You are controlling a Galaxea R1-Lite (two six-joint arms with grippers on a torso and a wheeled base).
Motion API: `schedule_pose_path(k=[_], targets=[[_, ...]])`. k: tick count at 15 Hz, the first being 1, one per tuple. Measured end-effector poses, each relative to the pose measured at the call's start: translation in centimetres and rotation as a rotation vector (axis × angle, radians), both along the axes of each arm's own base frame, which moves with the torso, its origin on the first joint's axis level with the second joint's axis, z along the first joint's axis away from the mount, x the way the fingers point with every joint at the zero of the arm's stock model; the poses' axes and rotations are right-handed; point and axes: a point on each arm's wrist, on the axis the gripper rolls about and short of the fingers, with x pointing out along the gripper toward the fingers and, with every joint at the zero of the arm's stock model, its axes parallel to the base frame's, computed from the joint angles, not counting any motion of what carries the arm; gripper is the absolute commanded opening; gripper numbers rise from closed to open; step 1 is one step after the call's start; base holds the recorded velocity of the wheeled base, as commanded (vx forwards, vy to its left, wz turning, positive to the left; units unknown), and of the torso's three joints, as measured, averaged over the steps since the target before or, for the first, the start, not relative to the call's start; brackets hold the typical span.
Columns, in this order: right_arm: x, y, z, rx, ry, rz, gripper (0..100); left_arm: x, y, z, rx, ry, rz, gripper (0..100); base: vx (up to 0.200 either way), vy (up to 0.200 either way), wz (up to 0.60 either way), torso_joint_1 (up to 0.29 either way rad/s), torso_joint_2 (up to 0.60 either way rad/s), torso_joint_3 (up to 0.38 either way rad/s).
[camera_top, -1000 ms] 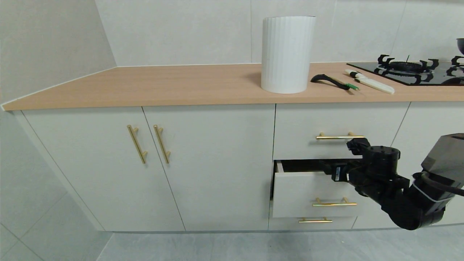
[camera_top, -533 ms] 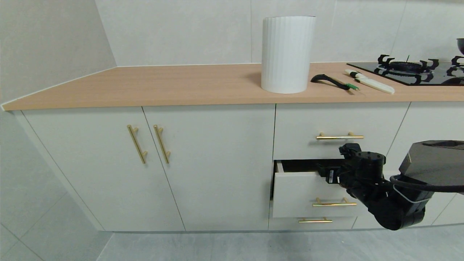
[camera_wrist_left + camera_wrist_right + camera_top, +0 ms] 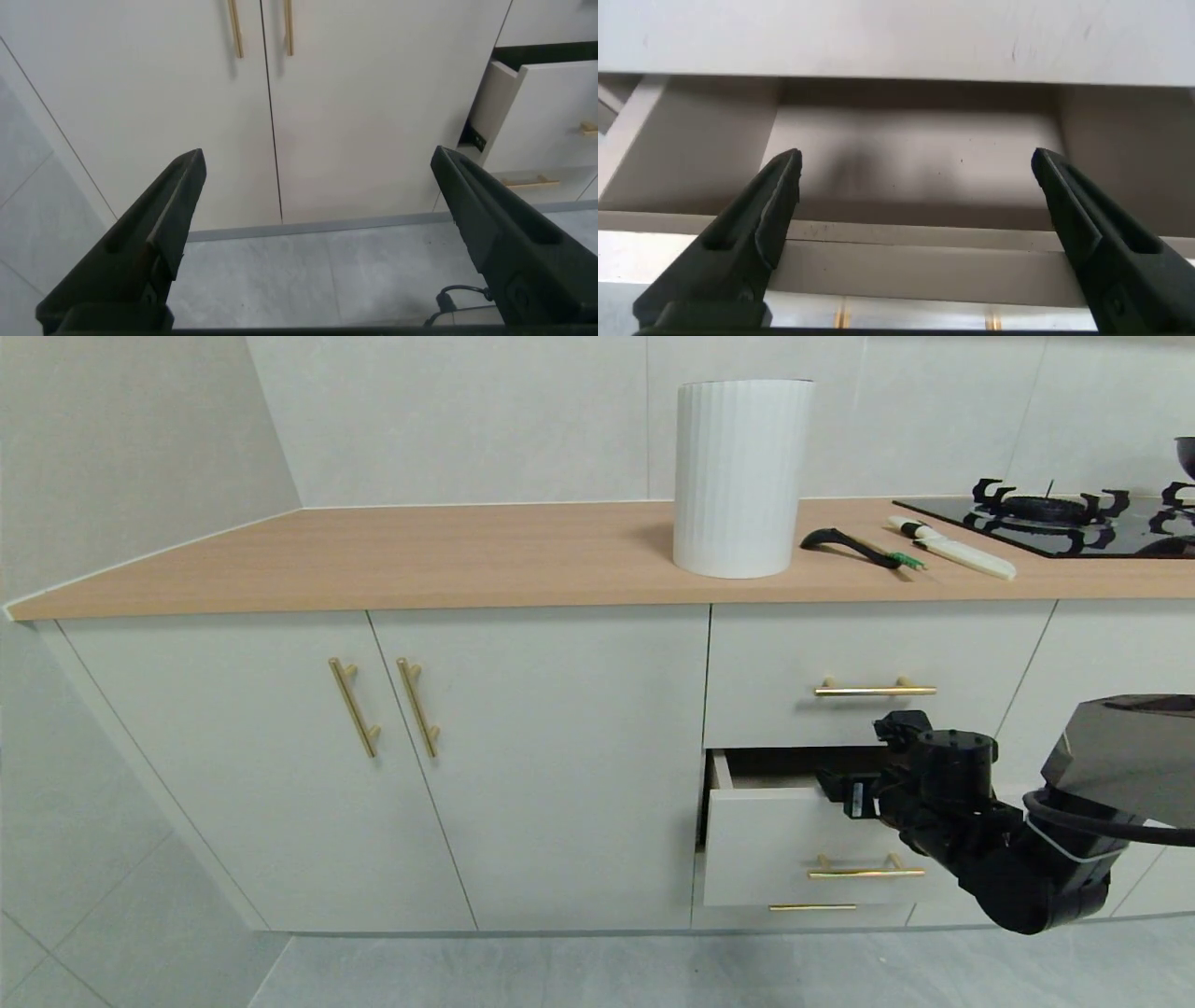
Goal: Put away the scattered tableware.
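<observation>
On the wooden counter (image 3: pixel 420 555) lie a black spoon with a green-tipped handle (image 3: pixel 851 545) and a white knife (image 3: pixel 952 548), both right of a tall white ribbed container (image 3: pixel 740 476). Below them the middle drawer (image 3: pixel 775 840) stands partly pulled out. My right gripper (image 3: pixel 840 789) is at the drawer's top front edge. In the right wrist view that gripper (image 3: pixel 915 161) is open and holds nothing, with the bare drawer inside (image 3: pixel 915 187) behind it. My left gripper (image 3: pixel 318 163) is open and empty, low down, facing the cabinet doors (image 3: pixel 271 103) and the floor.
A black gas hob (image 3: pixel 1055 518) sits at the counter's right end. Two cabinet doors with gold bar handles (image 3: pixel 383 705) fill the left half. A shut drawer (image 3: pixel 873 663) lies above the open one and another handle (image 3: pixel 810 906) below. Grey floor tiles (image 3: pixel 560 971) run in front.
The middle drawer has slid out a little further. My right arm has shifted left and slightly down along the drawer's top edge.
</observation>
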Motion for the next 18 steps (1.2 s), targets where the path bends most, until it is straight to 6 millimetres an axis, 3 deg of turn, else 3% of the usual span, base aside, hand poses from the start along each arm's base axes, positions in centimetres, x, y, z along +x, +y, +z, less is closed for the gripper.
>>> schedule_pose_path(k=[12,18], targets=[[-3.9,-0.6,3.7,0.015,0.215,0.112,100,0.0,0.0,0.0,0.0,0.0,0.0,100,0.0,0.0,0.0,0.0,0.0,0.0],[-4.6,-0.7,4.4,0.002,0.265,0.119,100,0.0,0.0,0.0,0.0,0.0,0.0,100,0.0,0.0,0.0,0.0,0.0,0.0]])
